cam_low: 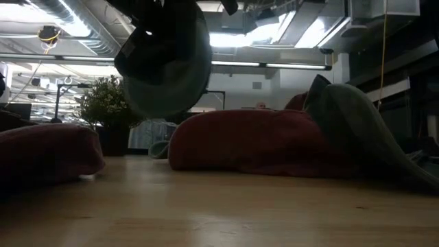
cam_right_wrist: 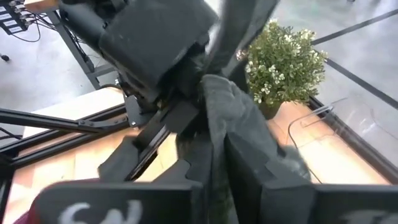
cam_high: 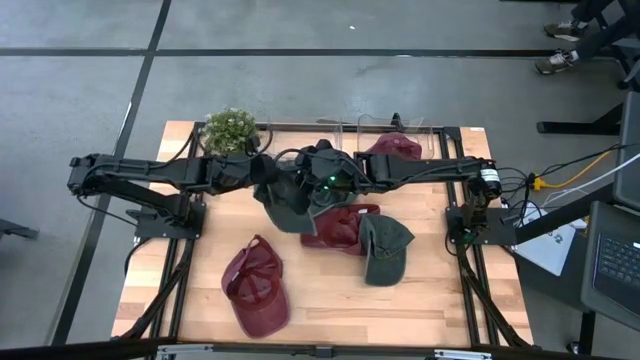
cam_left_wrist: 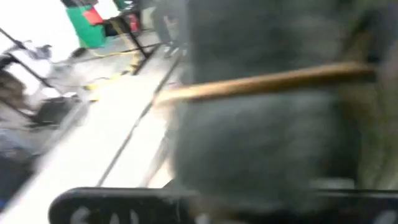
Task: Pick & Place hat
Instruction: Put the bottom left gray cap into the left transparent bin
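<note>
green hat held up beside plant | left gripper and right gripper both clamped on it | left wrist view blurred, fingers hidden

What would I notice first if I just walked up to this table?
Two dark robot arms meet in the middle, both holding one green hat up in the air above the wooden table. More hats lie below: a red hat near the front and another green hat to its right. A little plant stands at the back.

left wrist: you see only blur, green hat fills it | low view: hat top cut by edge | high view: both tools above hat
</note>
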Motion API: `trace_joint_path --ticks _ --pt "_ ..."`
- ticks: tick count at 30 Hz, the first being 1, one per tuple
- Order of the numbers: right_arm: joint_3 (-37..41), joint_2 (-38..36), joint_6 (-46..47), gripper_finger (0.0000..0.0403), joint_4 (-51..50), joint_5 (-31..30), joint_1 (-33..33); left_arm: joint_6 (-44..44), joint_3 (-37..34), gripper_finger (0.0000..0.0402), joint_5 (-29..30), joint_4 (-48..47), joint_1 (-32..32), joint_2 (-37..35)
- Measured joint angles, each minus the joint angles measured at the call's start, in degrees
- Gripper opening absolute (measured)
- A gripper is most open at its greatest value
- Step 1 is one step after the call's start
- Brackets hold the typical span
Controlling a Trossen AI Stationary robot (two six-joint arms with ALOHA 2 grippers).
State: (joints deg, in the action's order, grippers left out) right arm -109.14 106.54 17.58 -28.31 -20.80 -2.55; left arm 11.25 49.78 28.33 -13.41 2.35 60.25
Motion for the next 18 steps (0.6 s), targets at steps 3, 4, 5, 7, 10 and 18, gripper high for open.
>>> trace_joint_path --ticks 3,4,5,7,10,18 --pt "0.0 0.0 1.85 0.0086 -0.45 2.05 0.24 3.74 0.0 0.0005 4.38 -2.67 -0.43 -2.12" --pt "0.0 -0.1 2.34 0.0099 -0.67 3.41 0.44 4.84 0.0 0.0005 5.66 -3.55 -0.59 -3.16" --pt "0.0 -0.16 3.02 0.0113 -0.78 4.88 0.67 6.0 0.0 0.0004 6.76 -4.4 -0.78 -4.29" --pt "-0.03 -0.28 4.83 0.0144 -0.7 8.31 1.2 8.12 0.0 0.0004 8.09 -5.69 -0.94 -6.74" --pt "-0.03 -0.63 6.24 0.0192 -0.68 13.96 2.1 11.68 0.0 0.0004 8.08 -6.1 -1.11 -10.89" --pt "-0.03 -0.74 3.84 0.0274 -0.67 18.92 3.53 15.51 0.0 0.0003 -0.93 -1.64 -1.11 -20.88"
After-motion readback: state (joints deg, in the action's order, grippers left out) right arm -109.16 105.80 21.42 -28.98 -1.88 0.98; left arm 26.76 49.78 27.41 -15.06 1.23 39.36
